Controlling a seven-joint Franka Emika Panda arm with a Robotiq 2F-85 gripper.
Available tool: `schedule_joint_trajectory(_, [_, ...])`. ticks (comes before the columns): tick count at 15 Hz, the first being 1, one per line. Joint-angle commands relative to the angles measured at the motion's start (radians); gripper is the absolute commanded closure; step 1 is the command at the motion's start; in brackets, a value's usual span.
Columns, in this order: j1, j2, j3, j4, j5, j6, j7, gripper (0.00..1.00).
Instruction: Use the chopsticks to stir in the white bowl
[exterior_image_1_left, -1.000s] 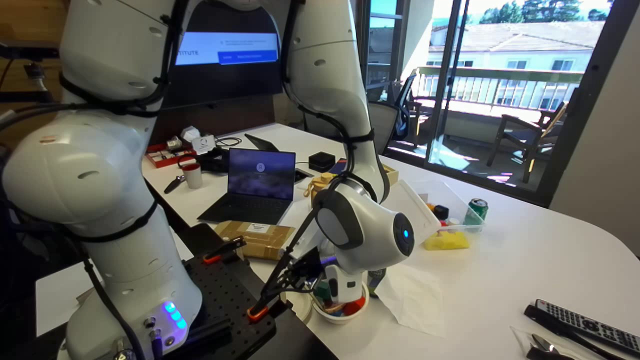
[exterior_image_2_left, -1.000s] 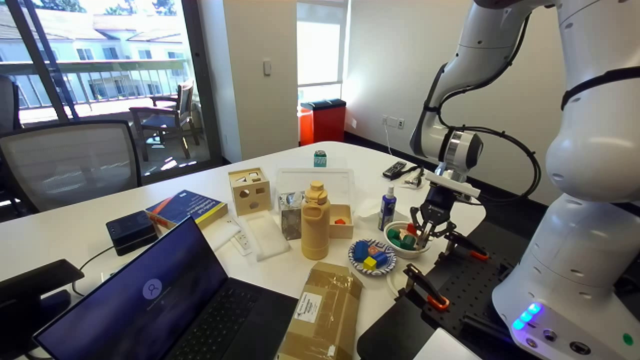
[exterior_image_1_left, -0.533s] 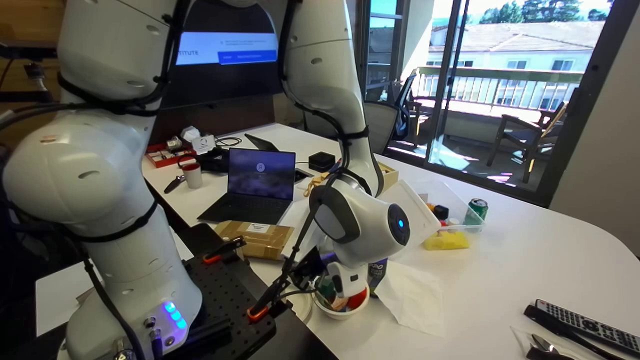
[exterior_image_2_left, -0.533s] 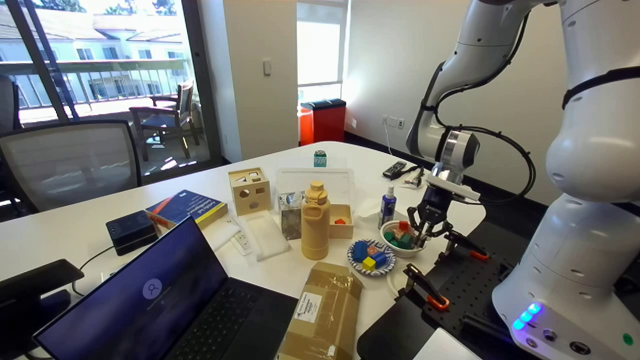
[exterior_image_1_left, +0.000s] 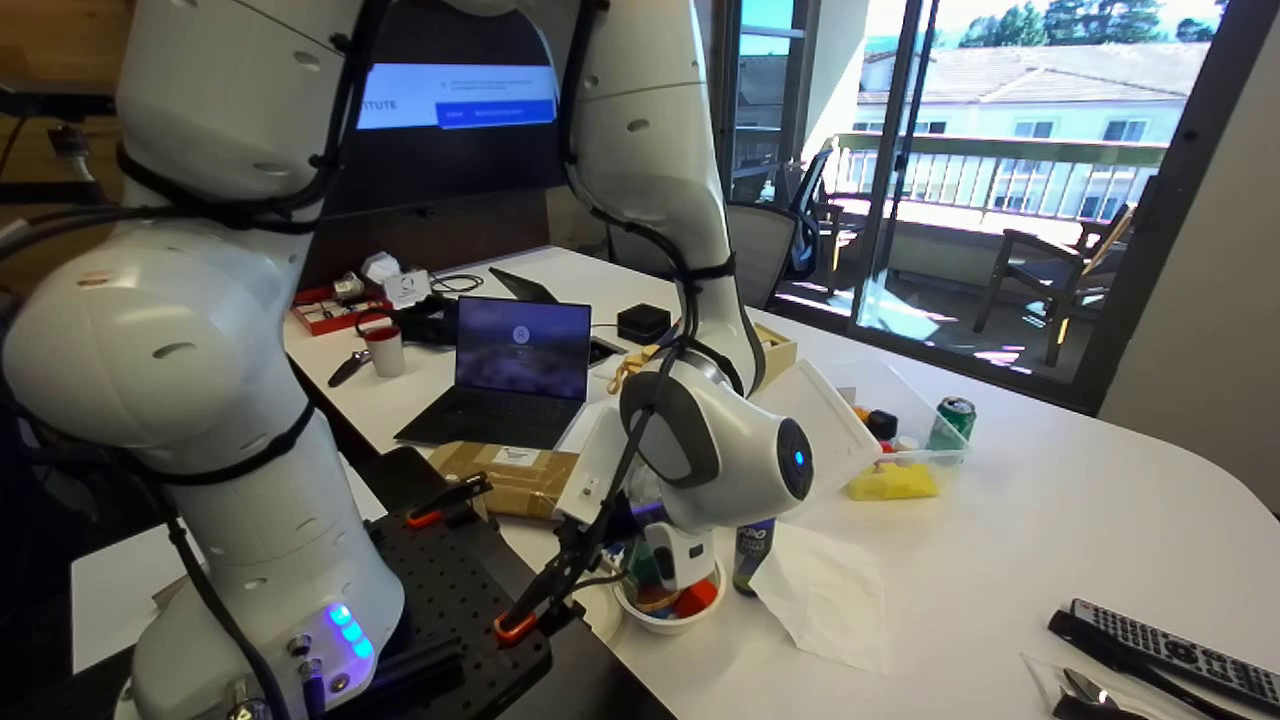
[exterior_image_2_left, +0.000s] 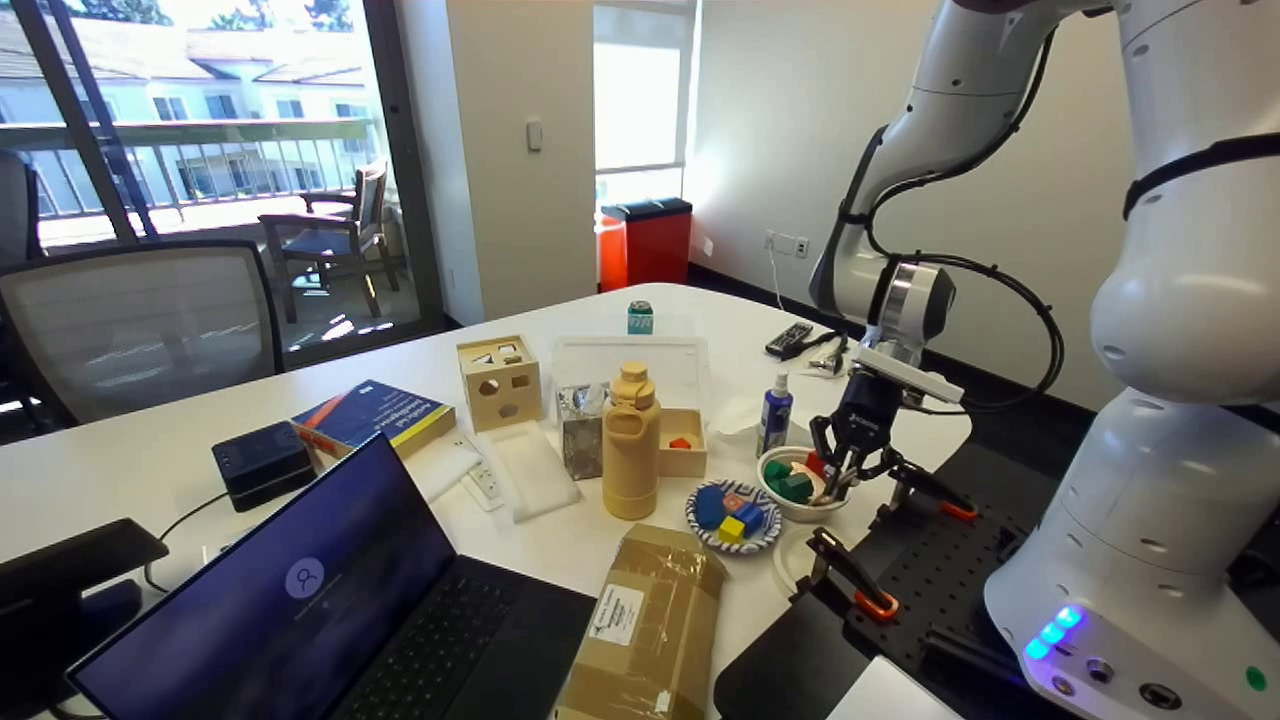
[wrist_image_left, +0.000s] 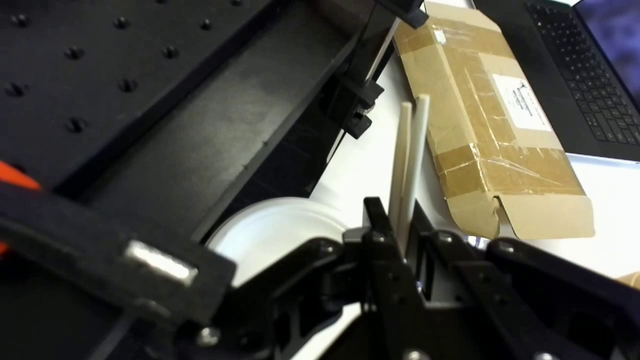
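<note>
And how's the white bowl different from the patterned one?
The white bowl is plain; the patterned bowl has blue markings. The white bowl shows green blocks; the patterned bowl shows a yellow block. The hand is nearer the white bowl than the patterned bowl. Both are round and hold blocks.

A white table (exterior_image_1_left: 1000, 545) runs beneath the gripper (wrist_image_left: 398, 215). The white bowl (exterior_image_2_left: 800, 513) stands under it (a patterned bowl (exterior_image_2_left: 737, 547) nearby).
</note>
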Motion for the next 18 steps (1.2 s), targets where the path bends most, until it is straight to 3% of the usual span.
schedule_joint_trajectory(1, [-0.002, -0.009, -0.017, -0.001, -0.043, -0.055, 0.056, 0.97])
schedule_joint_trajectory(7, [0.067, -0.026, -0.032, -0.041, -0.018, 0.154, 0.256, 0.97])
schedule_joint_trajectory(10, [0.077, -0.042, -0.003, -0.063, 0.01, 0.265, 0.21, 0.97])
schedule_joint_trajectory(13, [0.047, -0.053, 0.036, -0.066, 0.043, 0.262, 0.138, 0.97])
schedule_joint_trajectory(18, [0.006, -0.049, 0.054, -0.053, 0.074, 0.161, 0.025, 0.97])
